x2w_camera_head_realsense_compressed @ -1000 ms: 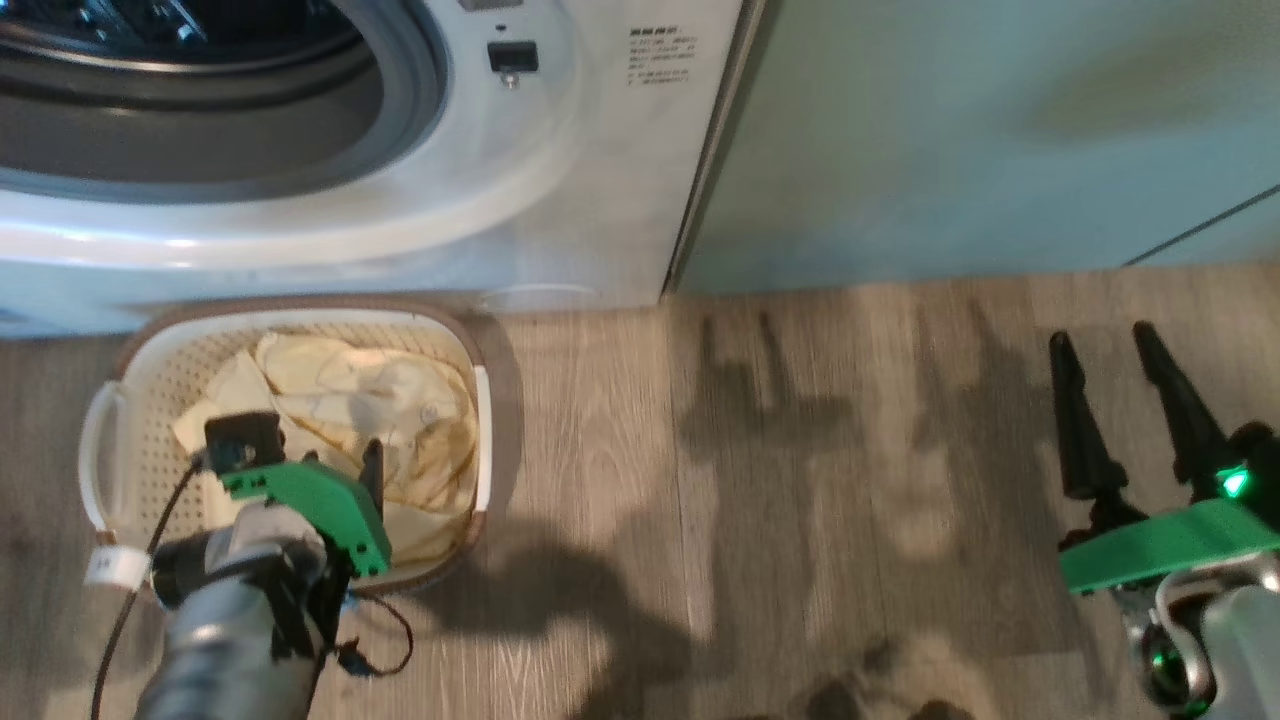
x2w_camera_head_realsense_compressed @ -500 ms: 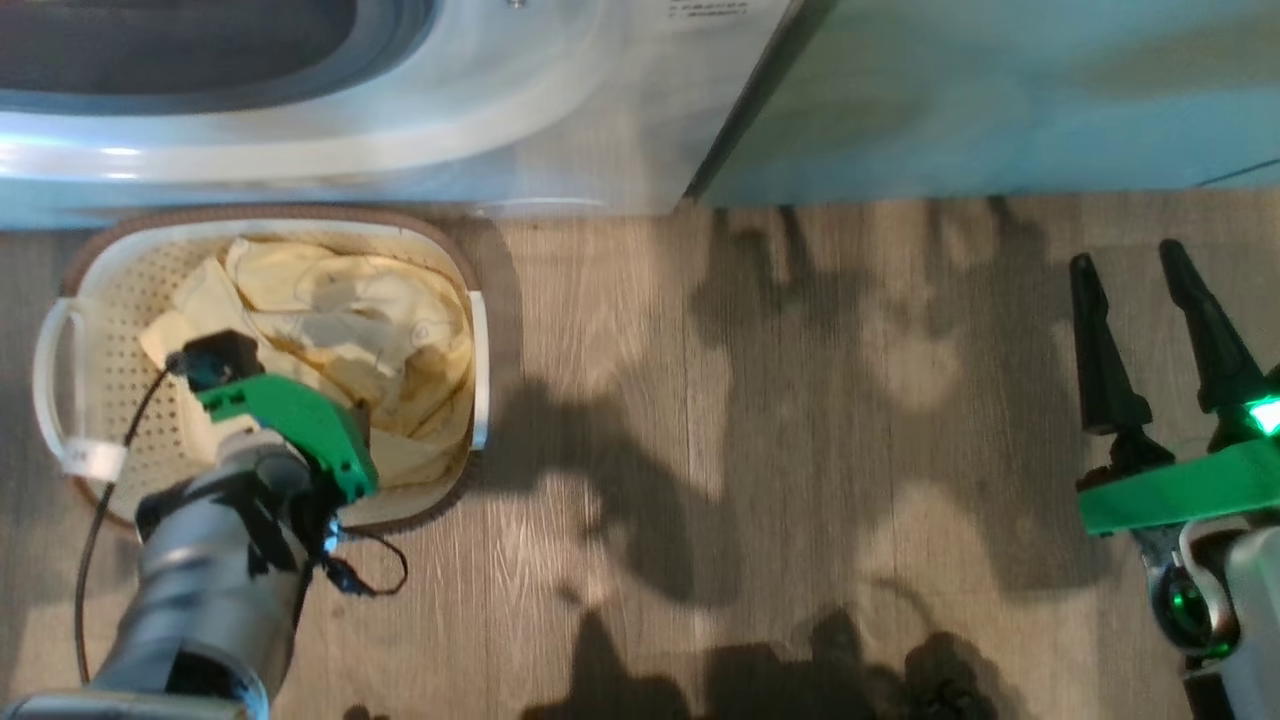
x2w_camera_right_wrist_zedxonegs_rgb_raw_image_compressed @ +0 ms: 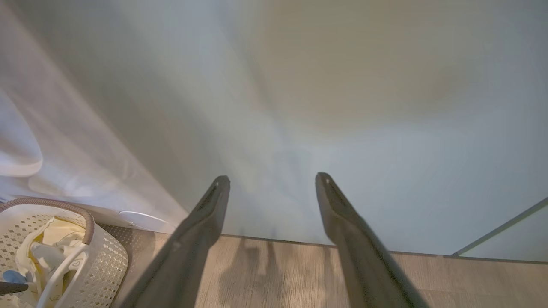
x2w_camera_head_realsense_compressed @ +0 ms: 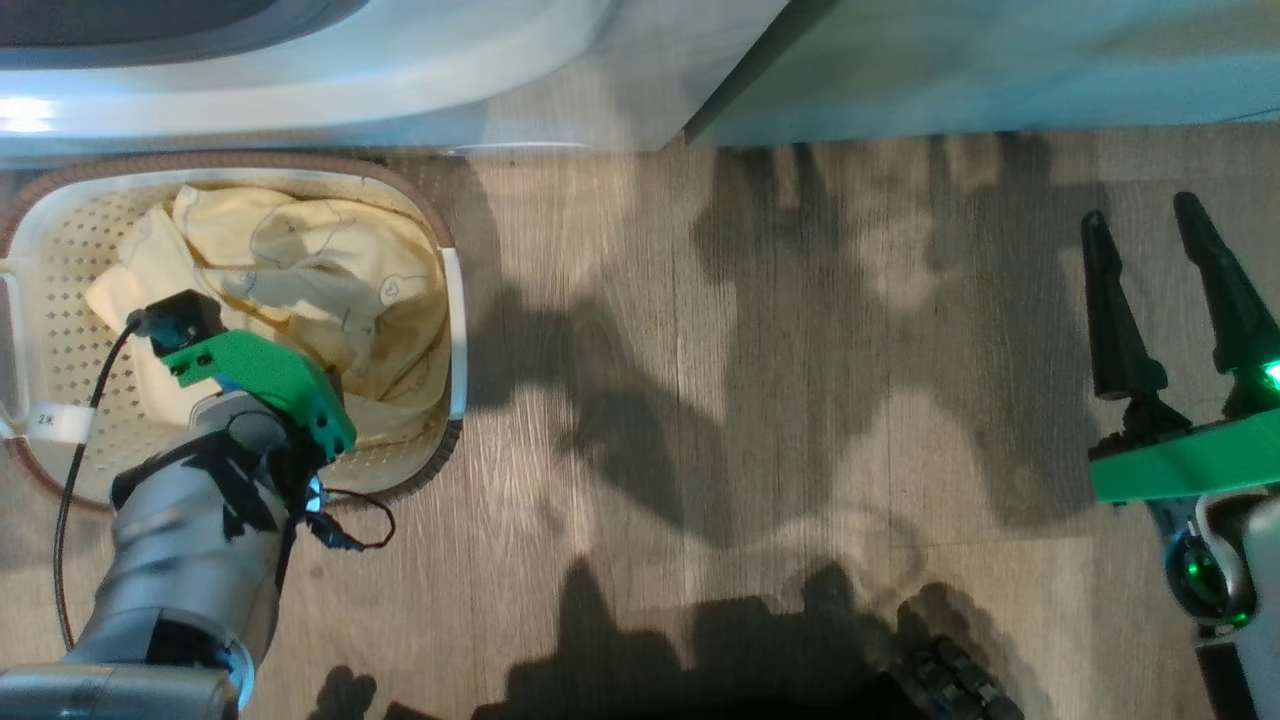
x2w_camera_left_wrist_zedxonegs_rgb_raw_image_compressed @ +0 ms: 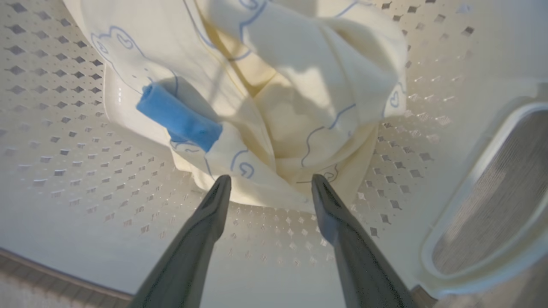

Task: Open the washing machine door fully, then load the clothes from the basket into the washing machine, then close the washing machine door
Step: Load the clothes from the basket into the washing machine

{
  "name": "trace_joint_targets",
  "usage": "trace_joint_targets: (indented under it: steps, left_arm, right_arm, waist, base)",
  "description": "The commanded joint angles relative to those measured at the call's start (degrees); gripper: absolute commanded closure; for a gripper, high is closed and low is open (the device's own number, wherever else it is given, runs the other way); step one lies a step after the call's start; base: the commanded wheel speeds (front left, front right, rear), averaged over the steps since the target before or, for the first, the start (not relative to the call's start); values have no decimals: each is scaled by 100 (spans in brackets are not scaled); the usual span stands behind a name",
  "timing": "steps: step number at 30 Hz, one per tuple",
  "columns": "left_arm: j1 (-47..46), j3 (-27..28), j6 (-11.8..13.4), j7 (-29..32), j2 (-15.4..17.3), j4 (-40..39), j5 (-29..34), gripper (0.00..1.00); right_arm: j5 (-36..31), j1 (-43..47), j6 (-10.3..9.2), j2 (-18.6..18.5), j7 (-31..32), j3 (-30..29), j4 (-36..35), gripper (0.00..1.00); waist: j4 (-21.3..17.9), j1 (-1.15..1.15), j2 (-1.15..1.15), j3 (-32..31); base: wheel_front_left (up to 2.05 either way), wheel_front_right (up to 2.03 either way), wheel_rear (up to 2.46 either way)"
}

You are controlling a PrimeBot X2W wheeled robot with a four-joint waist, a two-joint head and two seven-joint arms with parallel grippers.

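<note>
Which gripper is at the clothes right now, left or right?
The left gripper: its open jaws point into the basket, tips at the clothes. The right gripper hangs open over the floor.

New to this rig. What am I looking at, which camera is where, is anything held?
It is a wheeled robot with two arms, each ending in a two-fingered gripper. The wide shot comes from its head, looking down at the wooden floor. There a cream basket of pale yellow clothes stands before a white washing machine, beside a pale green cabinet. The other two shots come from wrist cameras, each looking along its own gripper's dark fingers. The left gripper is down inside the basket, jaws open, tips at the edge of the clothes near a blue patch; nothing is gripped. The right gripper hangs open over the floor, facing the cabinet, and holds nothing.
</note>
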Motion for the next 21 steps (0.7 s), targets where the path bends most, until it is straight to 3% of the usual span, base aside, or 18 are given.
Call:
trace_joint_targets:
  steps: [1,21]
  left_arm:
    - [43,152,56,9,244,-35,-65,0]
    - [-253,133,130,90,245,-33,-254,0]
  right_arm:
    - [-25,66,1,-146,-37,42,-169,0]
    - [-77,-119,1,-320,-37,91,-294,0]
  waist:
    - [0,0,0,49]
    - [84,0,0,671]
  base:
    - [0,0,0]
    - [0,0,0]
